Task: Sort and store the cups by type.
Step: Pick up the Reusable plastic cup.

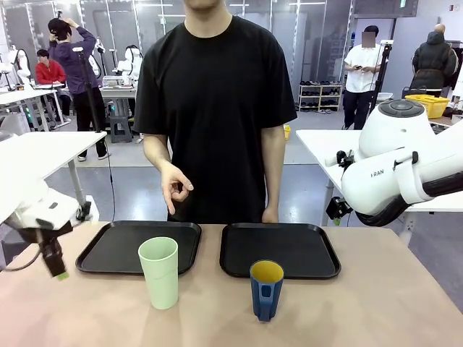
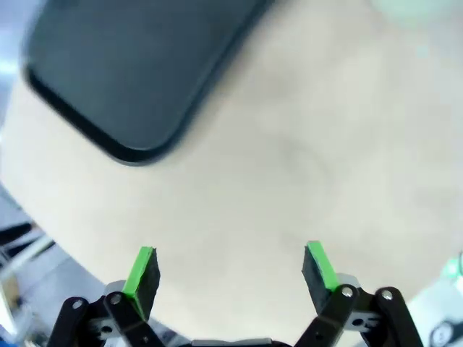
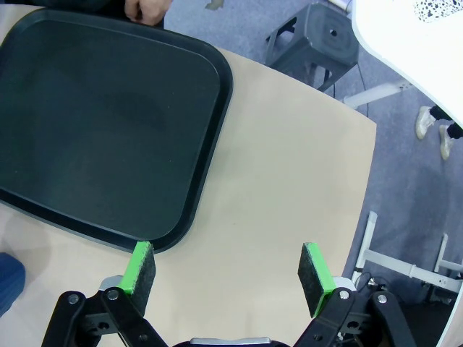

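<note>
A tall pale mint-green tumbler (image 1: 159, 272) stands upright on the table in front of the left tray. A shorter dark blue mug (image 1: 266, 289) with a yellow inside stands in front of the right tray, and its edge (image 3: 9, 278) peeks in at the right wrist view's lower left. My left gripper (image 1: 55, 264) hangs over the table's left end, well left of the tumbler. In its own view the left gripper (image 2: 231, 271) is open over bare tabletop. My right gripper (image 3: 228, 275) is open above the table, beside the right tray's corner, holding nothing.
Two black trays (image 1: 139, 247) (image 1: 280, 249) lie side by side at the far edge, both bare. A person stands behind them, one hand (image 1: 176, 189) raised above the left tray. The right arm's white body (image 1: 401, 170) hovers off the table's right. A grey stool (image 3: 322, 36) stands on the floor.
</note>
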`<state>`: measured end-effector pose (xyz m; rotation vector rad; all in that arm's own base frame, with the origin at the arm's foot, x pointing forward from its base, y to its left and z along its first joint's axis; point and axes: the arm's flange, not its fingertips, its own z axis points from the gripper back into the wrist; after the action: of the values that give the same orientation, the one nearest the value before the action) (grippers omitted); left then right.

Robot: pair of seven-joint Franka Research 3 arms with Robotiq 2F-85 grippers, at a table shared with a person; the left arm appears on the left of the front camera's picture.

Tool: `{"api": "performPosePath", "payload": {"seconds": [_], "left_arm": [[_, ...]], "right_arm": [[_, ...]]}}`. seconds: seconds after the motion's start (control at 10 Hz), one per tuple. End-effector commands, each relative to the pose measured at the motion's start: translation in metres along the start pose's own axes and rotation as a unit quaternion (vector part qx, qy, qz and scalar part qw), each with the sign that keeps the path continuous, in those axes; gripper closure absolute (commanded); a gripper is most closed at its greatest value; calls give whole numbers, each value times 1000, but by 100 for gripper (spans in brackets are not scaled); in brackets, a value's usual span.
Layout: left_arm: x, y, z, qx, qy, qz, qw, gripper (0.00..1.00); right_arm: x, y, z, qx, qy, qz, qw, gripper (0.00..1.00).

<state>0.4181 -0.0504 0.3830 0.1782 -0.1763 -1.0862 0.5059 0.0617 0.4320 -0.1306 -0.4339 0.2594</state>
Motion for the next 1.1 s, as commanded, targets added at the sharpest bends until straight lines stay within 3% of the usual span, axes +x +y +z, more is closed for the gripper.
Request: {"api": "performPosePath", "payload": {"seconds": [0.0, 0.1, 0.3, 0.4, 0.9, 1.0], "left_arm": [[-14, 0, -3, 18, 2, -128, 992, 0], [-13, -1, -4, 26, -21, -147, 989, 0], [-16, 3, -7, 40, -47, -115, 991, 0], [-3, -1, -2, 17, -3, -142, 990, 0], [-2, -1, -2, 21, -9, -143, 989, 0], [12, -8, -10, 10, -25, -208, 978, 0]], "right_arm": [[-1, 0, 0, 0, -4, 1, 1000, 0], [-1, 0, 0, 0, -4, 1, 1000, 0], [-1, 0, 0, 0, -4, 1, 1000, 0], [-1, 0, 0, 0, -4, 1, 1000, 0], [-1, 0, 0, 0, -4, 1, 1000, 0], [-1, 0, 0, 0, -4, 1, 1000, 0]]}}
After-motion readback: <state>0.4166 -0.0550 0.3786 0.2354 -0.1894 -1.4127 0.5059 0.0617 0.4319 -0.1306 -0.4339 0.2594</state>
